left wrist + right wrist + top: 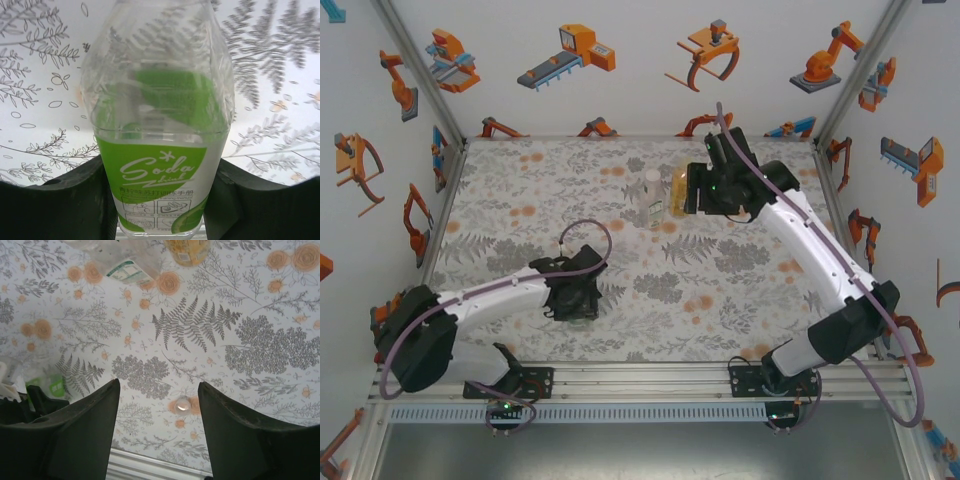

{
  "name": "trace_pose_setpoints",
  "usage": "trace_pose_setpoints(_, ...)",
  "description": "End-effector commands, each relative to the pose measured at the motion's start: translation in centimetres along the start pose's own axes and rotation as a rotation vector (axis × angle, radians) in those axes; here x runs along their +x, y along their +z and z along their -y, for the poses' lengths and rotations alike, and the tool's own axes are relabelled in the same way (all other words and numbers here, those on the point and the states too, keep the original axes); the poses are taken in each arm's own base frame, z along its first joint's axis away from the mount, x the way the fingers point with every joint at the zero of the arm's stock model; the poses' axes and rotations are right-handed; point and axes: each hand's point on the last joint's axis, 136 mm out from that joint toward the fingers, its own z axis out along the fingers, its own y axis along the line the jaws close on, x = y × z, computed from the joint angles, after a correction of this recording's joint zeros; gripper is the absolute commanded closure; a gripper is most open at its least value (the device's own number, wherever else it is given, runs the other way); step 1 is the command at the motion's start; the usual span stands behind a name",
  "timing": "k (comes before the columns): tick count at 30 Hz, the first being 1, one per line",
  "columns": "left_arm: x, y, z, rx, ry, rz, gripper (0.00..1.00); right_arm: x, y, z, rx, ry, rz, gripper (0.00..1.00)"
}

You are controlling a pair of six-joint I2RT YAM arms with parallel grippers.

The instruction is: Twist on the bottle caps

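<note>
Left pincer clamping short clear plastic bottle with green label. Right pincer hanging half-wide, gripping nothing, above floral-patterned worktop, near amber plastic bottle.

A bottle sits between the fingers of the left claw, left of the middle of the worktop and toward its near edge. A second bottle stands toward the far edge, right of the middle, with a third bottle just beside it on the right. The right claw hangs just right of that pair. A small cap lies on the worktop below it.
</note>
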Motion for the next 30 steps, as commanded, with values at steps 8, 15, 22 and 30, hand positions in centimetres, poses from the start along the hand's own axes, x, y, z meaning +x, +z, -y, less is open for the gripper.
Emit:
trace_pose_setpoints(8,-6.1,-8.6,6.9,0.400,0.276,0.317,0.72,5.8,-1.1,1.7,0.030,0.062,-0.104,0.48)
trace_pose_setpoints(15,-7.3,-15.4,11.8,0.734,0.531,0.518,0.76,9.3,0.0,0.1,-0.049,0.092,-0.153,0.49)
trace_pose_setpoints(22,-5.2,-20.6,14.6,0.998,0.793,0.660,0.80,11.5,0.1,-1.9,-0.172,0.056,-0.180,0.50)
trace_pose_setpoints(30,-4.4,-22.8,14.8,1.057,0.908,0.752,0.82,14.7,0.8,0.3,-0.082,0.038,-0.256,0.50)
